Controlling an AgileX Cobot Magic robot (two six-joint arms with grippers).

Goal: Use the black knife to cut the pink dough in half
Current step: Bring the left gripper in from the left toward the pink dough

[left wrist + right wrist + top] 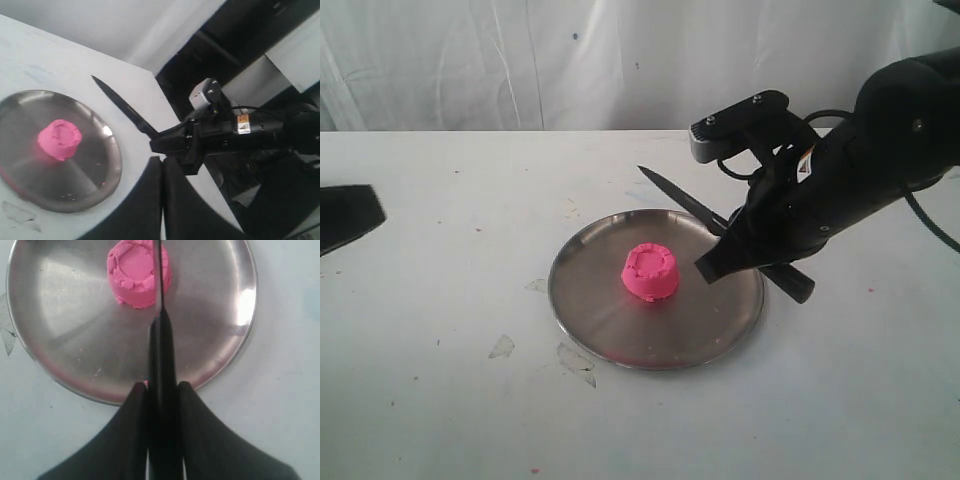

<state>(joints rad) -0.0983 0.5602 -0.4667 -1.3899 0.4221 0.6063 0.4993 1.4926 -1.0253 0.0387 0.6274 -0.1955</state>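
Observation:
The pink dough [651,271] [59,139] [138,272] stands whole, a round puck with a crimped rim, near the middle of the steel plate [620,355] [220,340]. My right gripper [712,268] [162,387] is shut on the handle of the black knife [680,198] [122,107] [161,350]. The knife hangs over the plate's far right side, its point reaching past the rim. In the right wrist view the blade shows edge-on across the dough; I cannot tell whether they touch. My left gripper [345,215] [161,165] stays shut and empty at the table's left edge.
Torn scraps of clear film [502,346] [578,360] lie on the white table in front of the plate. A white curtain [520,60] hangs behind the table. The table's far edge [150,75] drops off just past the knife's tip.

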